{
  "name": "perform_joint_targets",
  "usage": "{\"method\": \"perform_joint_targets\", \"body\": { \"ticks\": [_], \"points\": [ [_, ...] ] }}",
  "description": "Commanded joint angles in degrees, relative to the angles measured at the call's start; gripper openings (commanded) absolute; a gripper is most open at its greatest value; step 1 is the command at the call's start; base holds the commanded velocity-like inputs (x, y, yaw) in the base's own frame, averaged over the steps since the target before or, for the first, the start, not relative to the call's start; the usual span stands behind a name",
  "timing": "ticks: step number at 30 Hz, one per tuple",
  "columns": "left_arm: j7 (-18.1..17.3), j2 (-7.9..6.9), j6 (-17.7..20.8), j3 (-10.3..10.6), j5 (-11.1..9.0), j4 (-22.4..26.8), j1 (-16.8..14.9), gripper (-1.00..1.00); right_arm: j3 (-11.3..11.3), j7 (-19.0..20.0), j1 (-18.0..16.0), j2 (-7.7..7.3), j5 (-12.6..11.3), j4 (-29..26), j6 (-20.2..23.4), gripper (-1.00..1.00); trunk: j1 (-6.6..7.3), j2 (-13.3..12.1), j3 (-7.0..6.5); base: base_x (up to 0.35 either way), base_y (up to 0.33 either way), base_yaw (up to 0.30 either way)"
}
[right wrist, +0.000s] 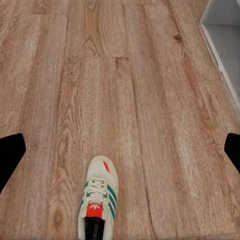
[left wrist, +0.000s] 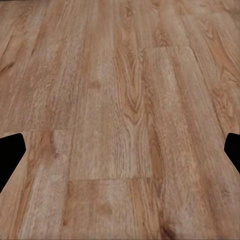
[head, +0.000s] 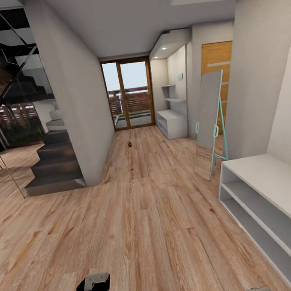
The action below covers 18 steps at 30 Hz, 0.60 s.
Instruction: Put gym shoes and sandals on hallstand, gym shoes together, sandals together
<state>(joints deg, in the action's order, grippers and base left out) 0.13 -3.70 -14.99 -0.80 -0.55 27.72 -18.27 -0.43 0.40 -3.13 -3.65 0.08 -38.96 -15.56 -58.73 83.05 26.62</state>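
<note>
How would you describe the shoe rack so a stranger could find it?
Look down the corridor toward the glass door. The shoe rack stands against the right wall just before it, past the leaning mirror. Unlike the plain white bench nearby, it has stepped wall shelves above.

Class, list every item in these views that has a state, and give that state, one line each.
Gym shoe: upright on the floor, not gripped.
Left gripper: open, empty, above bare floor.
Right gripper: open, empty, above the shoe.
Hallstand: far down the corridor, no shoes visible on it.
White bench: shelves empty.
</note>
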Motion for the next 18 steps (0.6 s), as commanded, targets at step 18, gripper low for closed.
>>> {"method": "perform_joint_targets", "body": {
  "ticks": [18],
  "points": [
    [-0.04,0.08,0.28,0.04,-0.06,-0.04,-0.03,1.00,0.06,0.07,-0.03,0.17,0.01,0.16,-0.26,1.00,-3.07,5.65,2.57,0.000,0.000,0.000]
  ]
}}
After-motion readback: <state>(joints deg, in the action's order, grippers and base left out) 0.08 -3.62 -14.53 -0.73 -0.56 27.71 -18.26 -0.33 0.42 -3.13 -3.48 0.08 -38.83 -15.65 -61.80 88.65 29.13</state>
